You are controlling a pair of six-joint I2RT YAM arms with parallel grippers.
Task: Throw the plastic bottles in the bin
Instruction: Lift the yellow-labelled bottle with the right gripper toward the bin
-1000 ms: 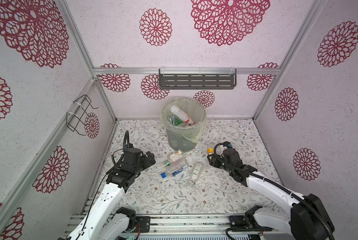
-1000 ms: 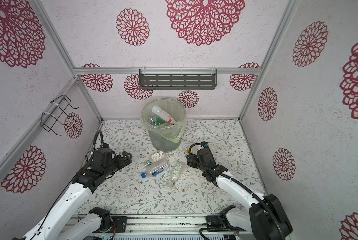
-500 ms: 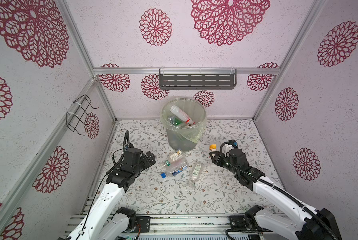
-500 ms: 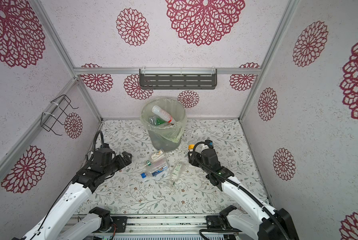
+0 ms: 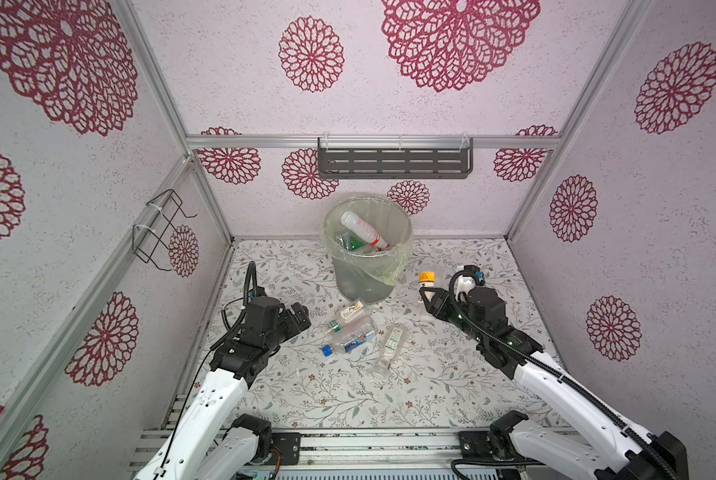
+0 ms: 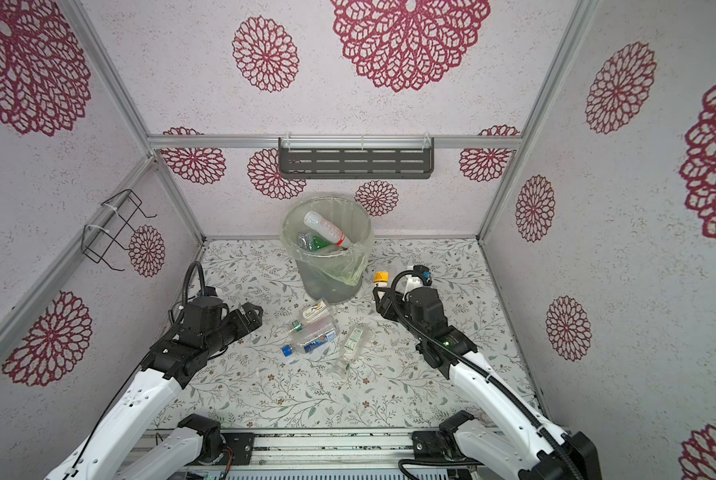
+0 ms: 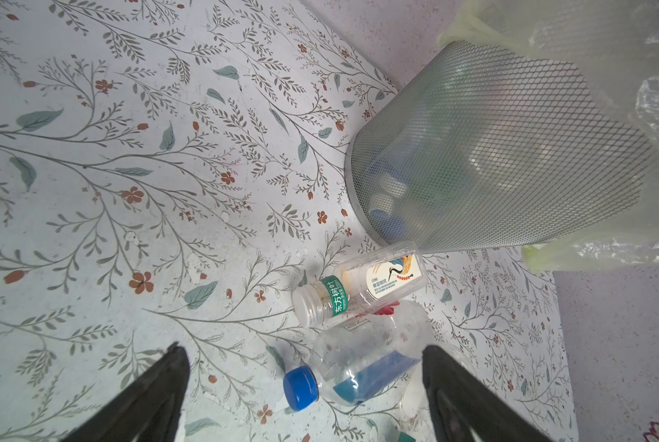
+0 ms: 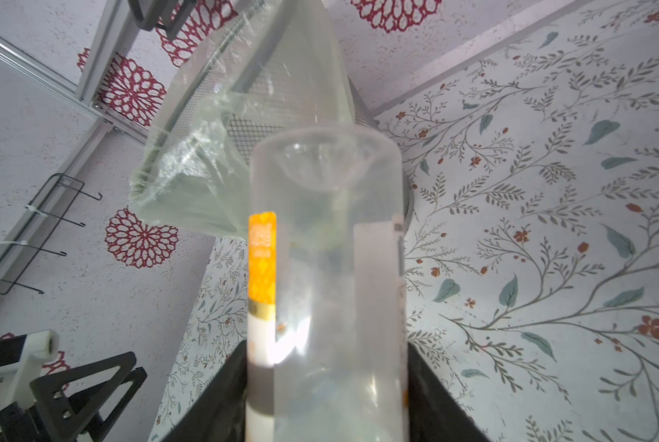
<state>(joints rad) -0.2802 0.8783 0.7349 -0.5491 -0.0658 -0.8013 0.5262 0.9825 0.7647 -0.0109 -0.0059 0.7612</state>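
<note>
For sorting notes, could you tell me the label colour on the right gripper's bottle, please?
Orange and white label; best in right wrist view.

At rear centre of the table (image 5: 290, 386) stands the bin (image 5: 348, 278), with the wall shelf (image 5: 393, 163) behind and above it and the wire rack (image 5: 161, 232) on the left wall. Inside the bin lie binned bottles (image 5: 362, 228). Just before the bin, three bottles (image 5: 350, 328) lie touching, with a fourth bottle (image 5: 391, 345) just right of them. The left gripper (image 5: 302, 318) sits left of that cluster, apart from it. The right gripper (image 5: 429, 296) is just right of the bin, with the gripped bottle (image 5: 426, 278) between its jaws.
</note>
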